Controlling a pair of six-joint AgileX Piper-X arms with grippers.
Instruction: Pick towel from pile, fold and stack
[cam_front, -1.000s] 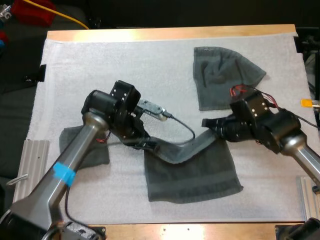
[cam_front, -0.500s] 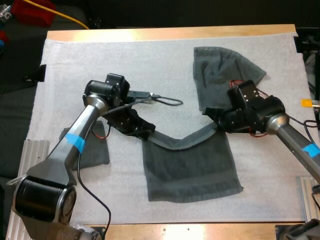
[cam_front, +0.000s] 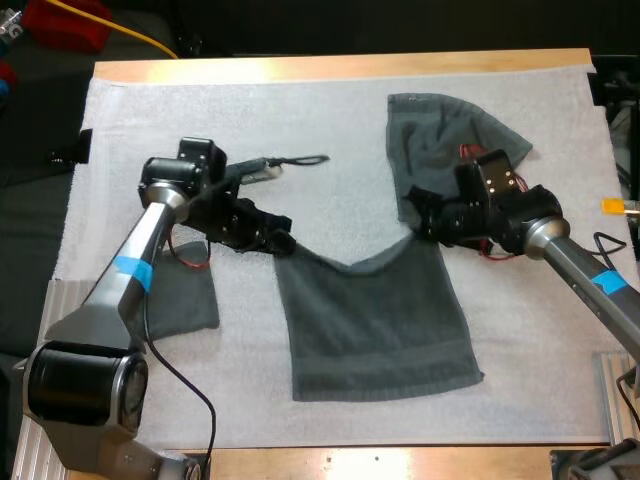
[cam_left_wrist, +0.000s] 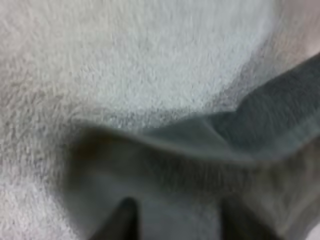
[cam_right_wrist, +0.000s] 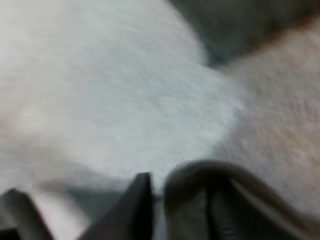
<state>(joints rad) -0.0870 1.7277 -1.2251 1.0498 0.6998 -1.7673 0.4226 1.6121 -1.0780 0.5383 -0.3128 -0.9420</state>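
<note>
Arms outstretched, left gripper (cam_front: 281, 243) and right gripper (cam_front: 416, 223) tight on towel (cam_front: 375, 320) corners

No text, label, brand or number is legible on the towel (cam_front: 375, 320) or the white mat (cam_front: 300, 120).

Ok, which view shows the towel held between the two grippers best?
The high view: the whole held towel is there, its far edge sagging between the left gripper and right gripper, the rest flat on the mat. The left wrist view catches one gripped corner close up, the right wrist view the other.
</note>
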